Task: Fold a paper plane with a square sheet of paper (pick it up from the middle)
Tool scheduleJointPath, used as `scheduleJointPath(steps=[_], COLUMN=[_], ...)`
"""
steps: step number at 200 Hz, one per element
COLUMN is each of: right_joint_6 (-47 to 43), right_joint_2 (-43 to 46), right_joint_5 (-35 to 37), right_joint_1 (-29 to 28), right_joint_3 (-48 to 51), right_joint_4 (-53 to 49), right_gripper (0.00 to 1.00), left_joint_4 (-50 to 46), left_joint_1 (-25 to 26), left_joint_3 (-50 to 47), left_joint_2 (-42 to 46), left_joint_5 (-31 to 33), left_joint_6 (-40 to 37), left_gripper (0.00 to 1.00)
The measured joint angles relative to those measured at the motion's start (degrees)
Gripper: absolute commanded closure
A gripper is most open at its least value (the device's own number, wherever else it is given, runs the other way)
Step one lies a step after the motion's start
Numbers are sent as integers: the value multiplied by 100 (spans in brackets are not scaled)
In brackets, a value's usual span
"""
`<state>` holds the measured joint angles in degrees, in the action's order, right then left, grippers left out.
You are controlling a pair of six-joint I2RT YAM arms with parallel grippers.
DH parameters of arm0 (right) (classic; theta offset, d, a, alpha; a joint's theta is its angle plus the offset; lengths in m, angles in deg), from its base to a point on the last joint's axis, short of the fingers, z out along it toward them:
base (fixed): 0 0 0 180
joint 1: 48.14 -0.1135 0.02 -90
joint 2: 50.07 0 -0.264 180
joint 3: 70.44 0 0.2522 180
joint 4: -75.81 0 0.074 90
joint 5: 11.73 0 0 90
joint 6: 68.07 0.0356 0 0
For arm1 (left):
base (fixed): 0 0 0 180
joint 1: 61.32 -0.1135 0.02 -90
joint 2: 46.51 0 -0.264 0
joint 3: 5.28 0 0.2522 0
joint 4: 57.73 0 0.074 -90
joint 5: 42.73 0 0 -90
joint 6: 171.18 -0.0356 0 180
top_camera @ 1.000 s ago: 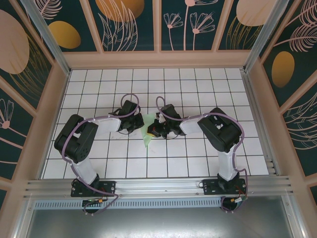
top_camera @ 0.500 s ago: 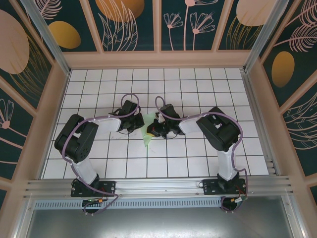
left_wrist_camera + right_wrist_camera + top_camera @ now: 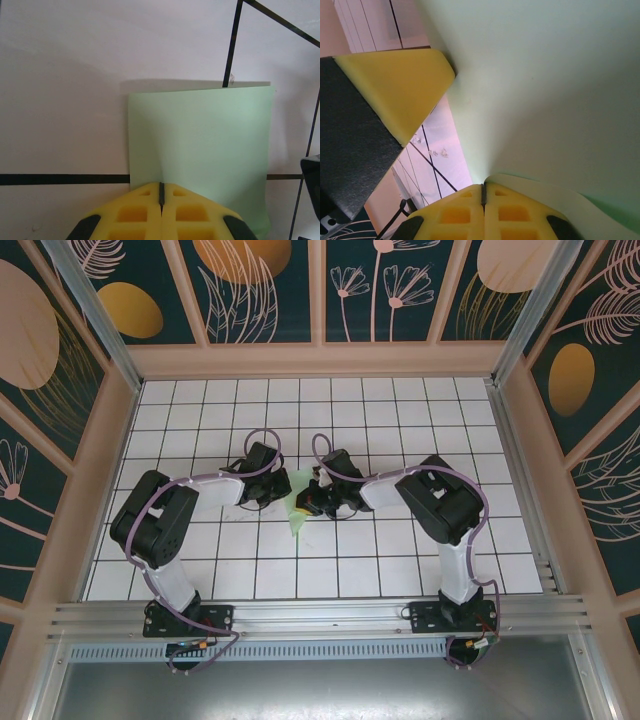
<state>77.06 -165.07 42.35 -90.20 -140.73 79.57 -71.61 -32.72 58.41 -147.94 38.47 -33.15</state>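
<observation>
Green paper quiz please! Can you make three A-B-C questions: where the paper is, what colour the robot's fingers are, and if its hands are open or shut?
1. Where is the thin pale mint-green sheet of paper?
A. Between the left gripper and the right gripper, mid-way across the white tiled table
B. In the far left corner
C. On the metal rail

2. What colour are the grippers' foam fingers?
A. Red
B. Blue
C. Yellow

3. How are both grippers?
A. Wide open
B. Shut on the paper
C. One open, one shut

Answers: 1 A, the top view shows it between both arm tips; 2 C, both wrist views show yellow foam; 3 B, the fingers meet with paper at their tips.
</observation>
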Motion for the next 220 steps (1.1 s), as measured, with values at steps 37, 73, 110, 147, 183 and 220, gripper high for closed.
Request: scheduleJointPath(steps=[37,73,110,147,183,220], right_joint_6=[-63,-98,-168,-227,-232,-245], right_joint_2=[-15,-17,-20,-17,-17,-17], right_joint_5=[-2,-2,-15,-66,-107,-101], right_joint_1=[-4,-4,-4,-28,-31,-31], right_joint_3=[-11,-31,-96,-166,-197,-212], right_joint_4=[0,-44,-105,-90,-90,-122], right_gripper=[100,96,79,69,63,72], left_joint_4=[2,-4,-214,-302,-319,-302], left_joint_1=[0,0,-44,-249,-343,-343], left_joint_3=[0,0,-15,-149,-413,-654], left_joint_2=[0,9,267,964,1263,1449], left_joint_5=[-2,4,85,332,470,313], left_joint_6=[2,2,114,308,461,525], left_gripper=[97,93,82,76,75,81])
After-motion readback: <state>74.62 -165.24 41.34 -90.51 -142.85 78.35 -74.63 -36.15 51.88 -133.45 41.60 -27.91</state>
